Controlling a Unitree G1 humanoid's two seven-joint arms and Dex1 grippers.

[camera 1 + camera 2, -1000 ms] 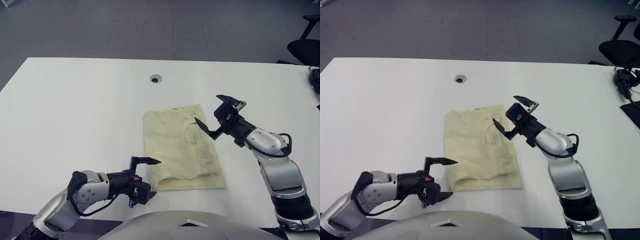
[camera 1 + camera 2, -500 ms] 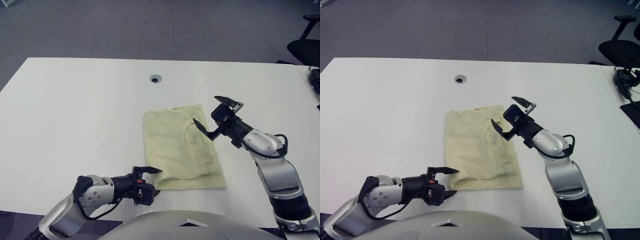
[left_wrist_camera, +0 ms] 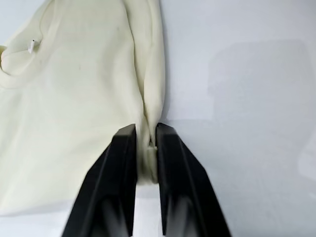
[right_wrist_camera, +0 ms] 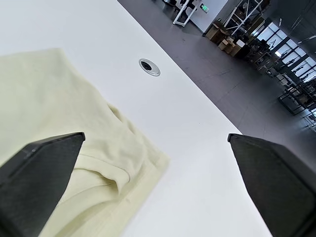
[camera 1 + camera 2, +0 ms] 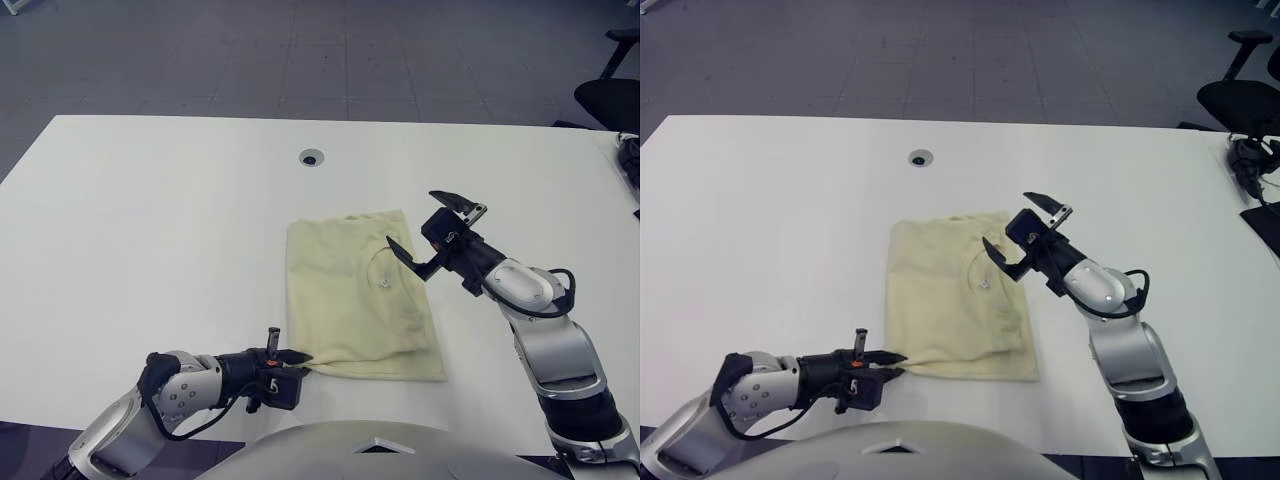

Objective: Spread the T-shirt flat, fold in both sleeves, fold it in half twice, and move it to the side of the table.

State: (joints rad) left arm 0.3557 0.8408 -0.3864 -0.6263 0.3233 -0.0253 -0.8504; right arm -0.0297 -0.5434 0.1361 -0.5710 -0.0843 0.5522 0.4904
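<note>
A pale yellow T-shirt lies folded into a rectangle on the white table, collar side up. My left gripper is at the shirt's near left corner, shut on that corner of cloth; in the left wrist view the two black fingers pinch the folded edge of the T-shirt. My right gripper hovers open just above the shirt's far right corner, with nothing between its fingers. In the right wrist view the shirt's corner lies below the wide-spread fingers.
A round cable grommet sits in the table beyond the shirt. Broad bare table surface stretches to the left and to the far right. A black office chair stands off the table's far right corner.
My left gripper came down at the shirt's near left corner and closed on the cloth, drawing the near edge slightly in. The right gripper barely moved.
</note>
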